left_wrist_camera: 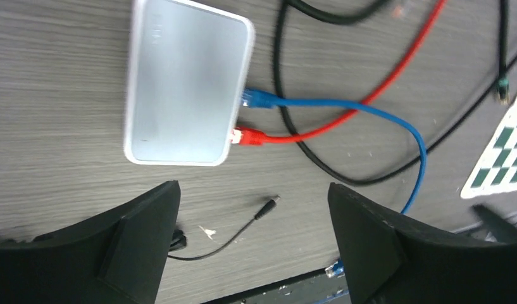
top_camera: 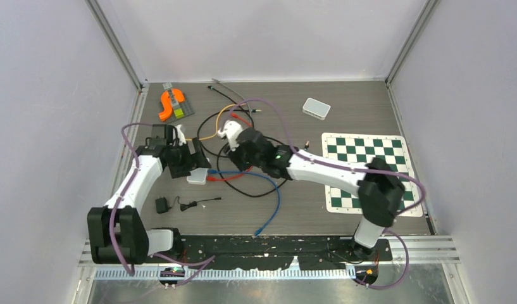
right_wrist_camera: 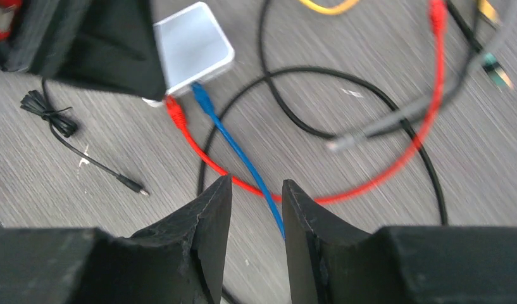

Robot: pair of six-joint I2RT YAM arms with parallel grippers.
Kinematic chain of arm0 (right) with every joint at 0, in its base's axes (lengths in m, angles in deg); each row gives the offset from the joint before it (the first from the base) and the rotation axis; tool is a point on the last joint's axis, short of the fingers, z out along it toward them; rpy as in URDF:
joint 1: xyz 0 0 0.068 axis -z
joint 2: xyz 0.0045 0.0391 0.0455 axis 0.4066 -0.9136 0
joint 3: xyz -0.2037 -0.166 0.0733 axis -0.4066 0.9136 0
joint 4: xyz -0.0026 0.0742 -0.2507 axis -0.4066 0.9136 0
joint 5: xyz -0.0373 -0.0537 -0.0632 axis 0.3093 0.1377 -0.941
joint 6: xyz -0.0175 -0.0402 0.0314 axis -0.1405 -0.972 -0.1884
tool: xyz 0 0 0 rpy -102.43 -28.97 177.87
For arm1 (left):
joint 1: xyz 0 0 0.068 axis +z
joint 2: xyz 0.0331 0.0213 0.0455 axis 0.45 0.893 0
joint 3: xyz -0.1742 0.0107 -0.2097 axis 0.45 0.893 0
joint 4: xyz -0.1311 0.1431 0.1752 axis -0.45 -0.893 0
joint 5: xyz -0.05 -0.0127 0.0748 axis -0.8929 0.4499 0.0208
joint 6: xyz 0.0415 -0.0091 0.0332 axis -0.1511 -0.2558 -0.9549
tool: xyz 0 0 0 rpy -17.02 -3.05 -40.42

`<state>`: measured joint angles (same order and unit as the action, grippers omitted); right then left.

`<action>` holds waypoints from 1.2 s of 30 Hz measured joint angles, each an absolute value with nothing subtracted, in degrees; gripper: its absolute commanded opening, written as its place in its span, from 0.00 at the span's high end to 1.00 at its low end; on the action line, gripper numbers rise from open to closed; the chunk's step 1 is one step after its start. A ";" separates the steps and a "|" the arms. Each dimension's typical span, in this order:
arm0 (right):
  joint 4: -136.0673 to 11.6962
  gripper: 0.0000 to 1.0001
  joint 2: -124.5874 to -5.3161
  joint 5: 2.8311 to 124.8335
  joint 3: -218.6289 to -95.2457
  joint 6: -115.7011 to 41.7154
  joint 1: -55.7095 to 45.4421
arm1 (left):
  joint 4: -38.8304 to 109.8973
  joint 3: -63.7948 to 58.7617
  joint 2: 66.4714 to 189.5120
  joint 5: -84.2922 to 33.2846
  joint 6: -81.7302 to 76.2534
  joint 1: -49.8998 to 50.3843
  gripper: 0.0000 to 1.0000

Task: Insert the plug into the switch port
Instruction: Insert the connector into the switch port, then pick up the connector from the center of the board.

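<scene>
- Left gripper (left_wrist_camera: 252, 206): we see its two fingers standing wide apart with nothing between them. It hangs at the far-left side of the switch (left_wrist_camera: 186, 88), partly over it.
- Right gripper (right_wrist_camera: 257, 190): its fingers are parted by a narrow gap through which bare bench shows, so it is clamped on nothing. The blue cable (right_wrist_camera: 243, 158) runs along the bench beneath it.
- Switch: a small white box lying flat in the left half of the bench, about midway between the near and far edges.
- Blue plug (left_wrist_camera: 255, 99) and red plug (left_wrist_camera: 246, 136): these sit side by side in the switch's side that faces the bench centre. Both look seated, so we judge the insertion done or nearly so. We cannot tell whether either latch has caught.
- Surroundings: a black cable (left_wrist_camera: 344, 180) loops under both coloured leads, and a thin black lead (left_wrist_camera: 243, 228) with a barrel tip lies near the near edge.
- Risk 1: the switch is light and unrestrained, so a finger brushing it would slide it and strain the plugs.
- Risk 2: the right fingers hang directly over the blue cable, so any sideways move may hook it and drag an unlatched plug out.
- Risk 3: the overlapping loops may carry a tug on one cable to the others.
</scene>
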<state>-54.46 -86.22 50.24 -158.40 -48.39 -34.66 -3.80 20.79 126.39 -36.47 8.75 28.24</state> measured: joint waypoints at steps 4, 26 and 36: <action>-53.92 0.58 -76.12 47.77 -150.86 -42.53 -30.62 | -5.60 19.85 122.60 -36.31 6.70 22.14 0.00; -30.36 0.52 -69.50 26.89 -143.54 -1.53 -11.47 | -9.70 23.57 104.68 -33.82 1.69 16.44 0.00; -30.95 0.52 -71.75 26.41 -141.81 7.24 -8.13 | -9.75 23.57 103.85 -31.48 1.71 14.93 0.00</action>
